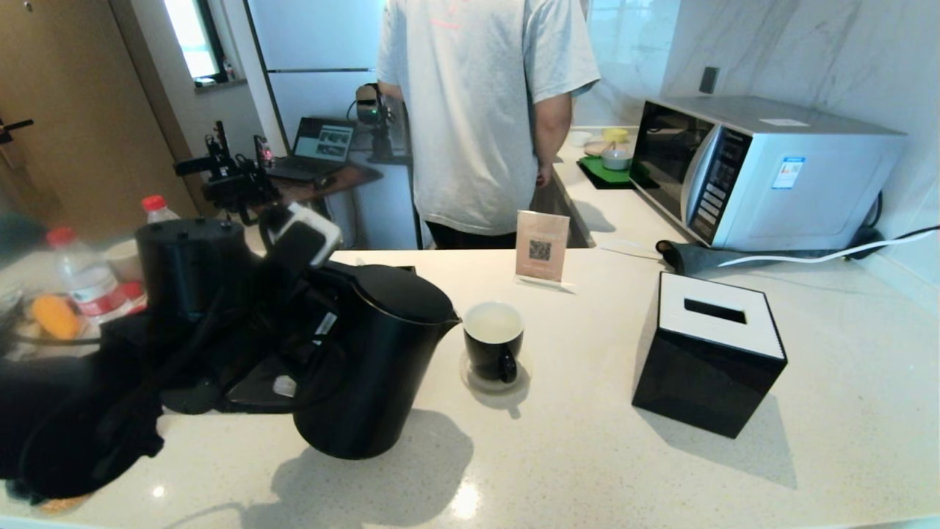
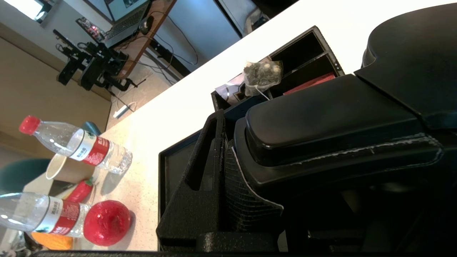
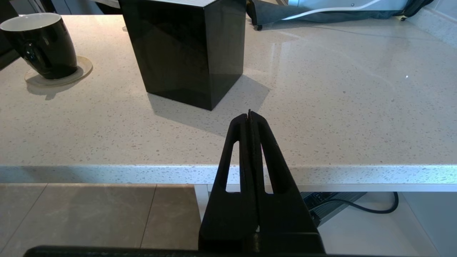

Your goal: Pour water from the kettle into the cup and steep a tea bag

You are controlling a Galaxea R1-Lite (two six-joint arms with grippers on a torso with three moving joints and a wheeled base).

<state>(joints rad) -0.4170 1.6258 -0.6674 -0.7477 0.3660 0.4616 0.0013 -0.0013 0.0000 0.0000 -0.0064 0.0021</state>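
The matte black kettle (image 1: 374, 360) leans with its spout toward the cup (image 1: 493, 342), just left of the rim. No stream shows between them. My left gripper (image 1: 294, 367) is shut on the kettle's loop handle (image 2: 321, 125); one finger (image 2: 200, 171) shows and the other is hidden behind the handle. The black cup stands on a coaster (image 1: 474, 378), with no water showing in its white inside. The tea bag (image 2: 262, 73) lies in a black organizer tray (image 2: 321, 43) behind the kettle. My right gripper (image 3: 250, 114) hangs shut and empty just off the counter's front edge.
A black tissue box (image 1: 709, 353) stands right of the cup, with a microwave (image 1: 764, 173) behind it. A QR sign (image 1: 542, 246) stands behind the cup. At the far left are red-capped bottles (image 1: 81, 272), a paper cup (image 2: 68, 169) and a red fruit (image 2: 107, 223). A person (image 1: 477, 110) stands beyond the counter.
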